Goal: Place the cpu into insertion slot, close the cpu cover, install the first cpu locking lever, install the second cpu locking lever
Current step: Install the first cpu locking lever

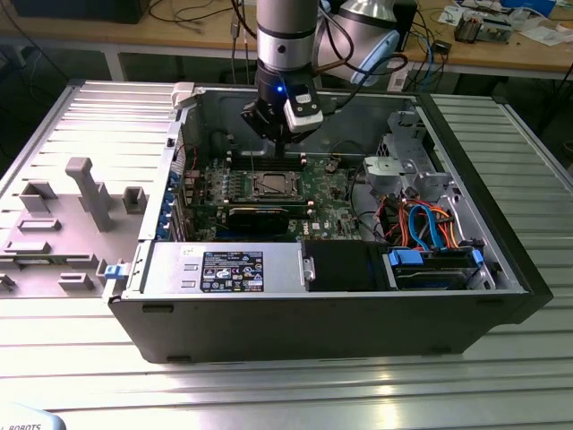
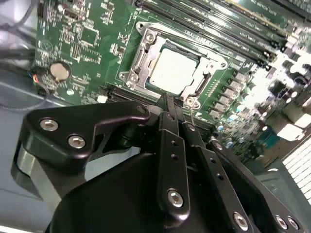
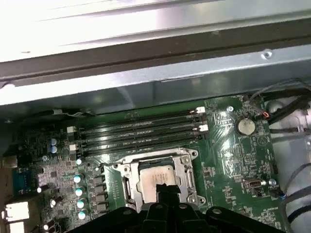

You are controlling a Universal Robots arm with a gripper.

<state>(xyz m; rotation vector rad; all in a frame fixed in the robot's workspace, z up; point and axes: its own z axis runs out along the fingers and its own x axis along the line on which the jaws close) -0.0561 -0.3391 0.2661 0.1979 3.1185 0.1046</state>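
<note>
The cpu [image 2: 172,70] lies flat in the insertion slot [image 2: 198,81] on the green motherboard [image 2: 92,43], inside the open computer case [image 1: 313,322] that rests on the desk [image 1: 269,394], so the first step looks done. The cpu cover [image 2: 138,58] appears to be folded down over it: in both wrist views its silver frame sits around the chip, with the pale metal top showing through the central window, so the second step seems done as well. The locking levers [image 3: 194,154] are harder to judge; thin metal rods run low along the frame's edges, but I cannot tell whether either one is hooked under its catch, so that part of the work may remain. The hand [image 2: 171,103] hangs above the socket frame, apart from the chip itself. Its two narrow fingers [image 2: 167,126] are drawn together to a single tip with nothing between them, and whether that tip touches the frame or a lever cannot be made out.
</note>
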